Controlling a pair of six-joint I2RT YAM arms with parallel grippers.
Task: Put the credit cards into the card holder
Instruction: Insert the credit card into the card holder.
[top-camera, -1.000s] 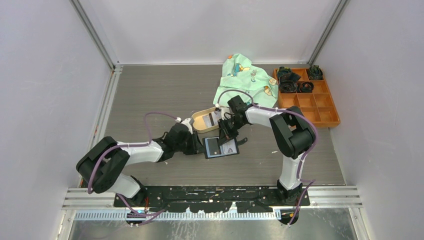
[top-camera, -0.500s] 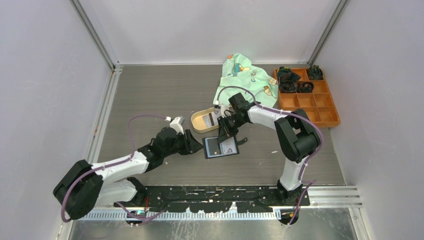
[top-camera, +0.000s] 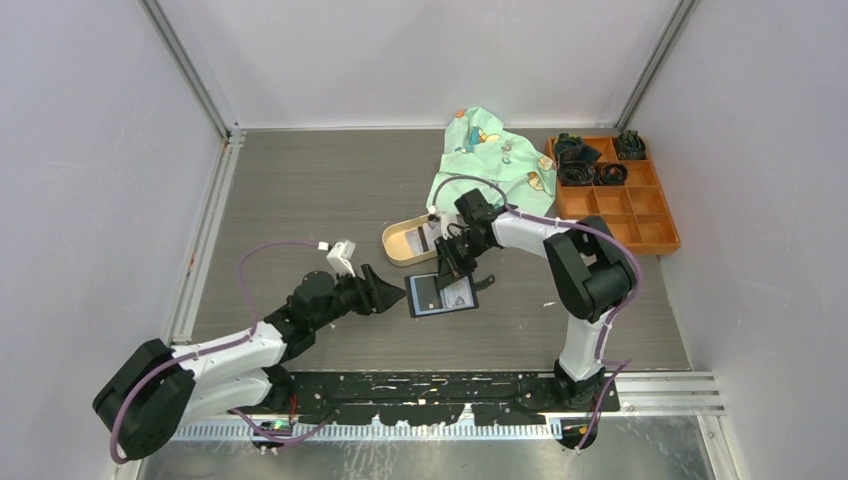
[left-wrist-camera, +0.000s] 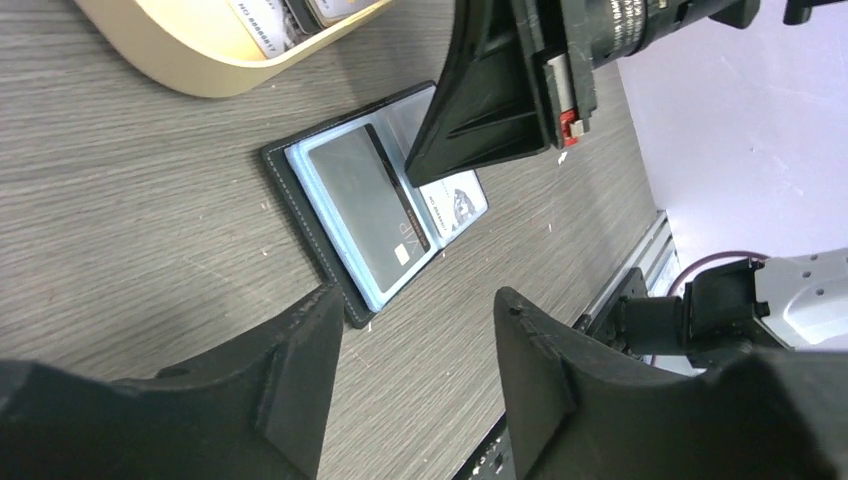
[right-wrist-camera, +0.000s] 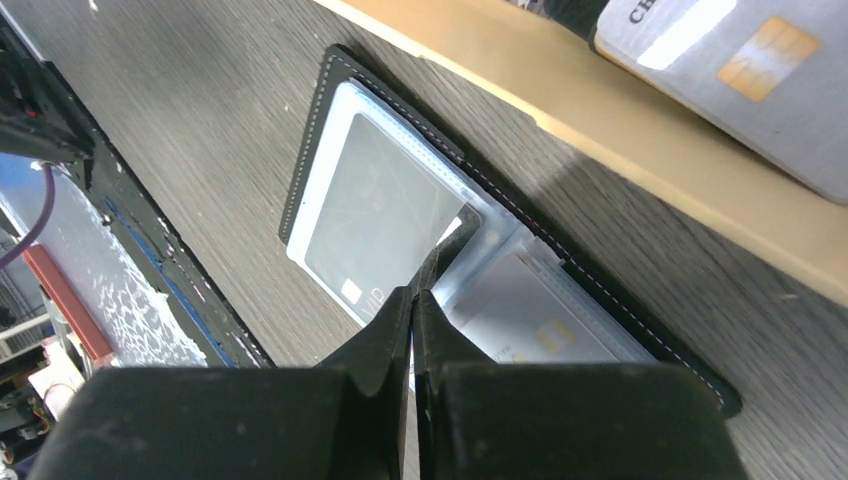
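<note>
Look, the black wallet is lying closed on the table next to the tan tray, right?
Not quite. The wallet is lying open, not closed: the right wrist view shows cards behind clear plastic inside it. It does lie on the table next to the tan tray.

Tray (top-camera: 387, 243) and right tool (top-camera: 442, 284) crowd the card holder (top-camera: 424, 298).

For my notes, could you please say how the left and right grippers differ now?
The black left gripper has open jaws; the right gripper has them shut. The left hangs beside the open black leather-like card holder, touching nothing; the right's tips sit on its clear sleeves. Both face it.
</note>
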